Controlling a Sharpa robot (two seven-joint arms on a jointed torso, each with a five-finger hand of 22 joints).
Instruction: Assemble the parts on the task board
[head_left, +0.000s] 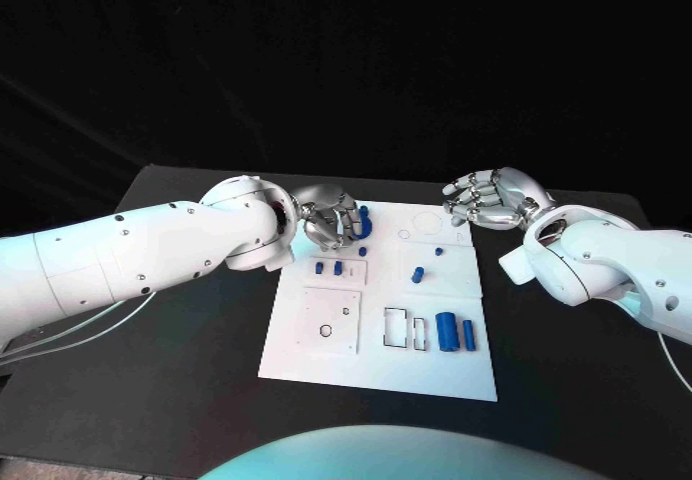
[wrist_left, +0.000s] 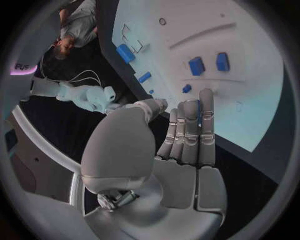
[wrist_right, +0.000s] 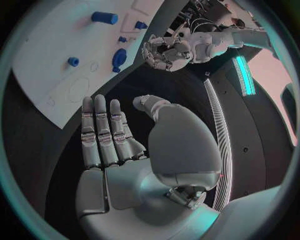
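Left hand (head_left: 330, 220): I am hovering it, fingers apart and holding nothing, over the board's (head_left: 332, 365) far-left corner.
Right hand (head_left: 486, 197): I am holding it likewise, spread and unladen, past the far-right corner.
Next: I am judging the oblong part (head_left: 364, 224) nearest the left hand; approach slowly, fingers astride it.

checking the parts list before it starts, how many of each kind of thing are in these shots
blue pieces: 8
white board: 1
robot hands, left and right: 2
total: 11

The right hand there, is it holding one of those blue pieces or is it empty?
Empty. The right hand has its fingers stretched out straight with nothing between them, and it hovers at the task board's far edge.
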